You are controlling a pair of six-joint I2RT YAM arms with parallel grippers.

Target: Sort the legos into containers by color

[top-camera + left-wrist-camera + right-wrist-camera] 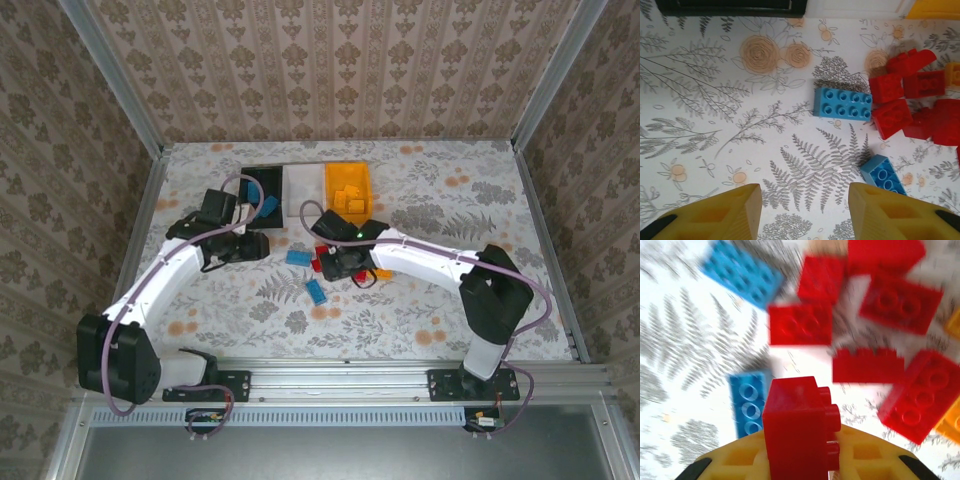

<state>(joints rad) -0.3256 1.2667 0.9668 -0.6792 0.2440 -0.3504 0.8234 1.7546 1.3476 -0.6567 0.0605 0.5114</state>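
1. The right claw is clamped on a red lego brick. The brick stands between its yellow fingers with the studs poking out sideways.
2. Just past that claw's tip lie more loose red bricks, packed close together.
3. The left claw hangs half open with nothing in it. A blue eight-stud brick lies studs-up ahead of it and a little to the right. An upside-down blue brick of the same size sits just beside its right finger, and the black bin is farther ahead on the left.
4. To my eye these bricks are hard, light and glossy. They won't crush, but I'd expect one to slip or twist in a skewed pinch.
5. I'd take the eight-stud brick across its narrow width, with the pads on its flat long sides and clear of the studs. Red bricks lie just beside its right end, so that end gives less room.
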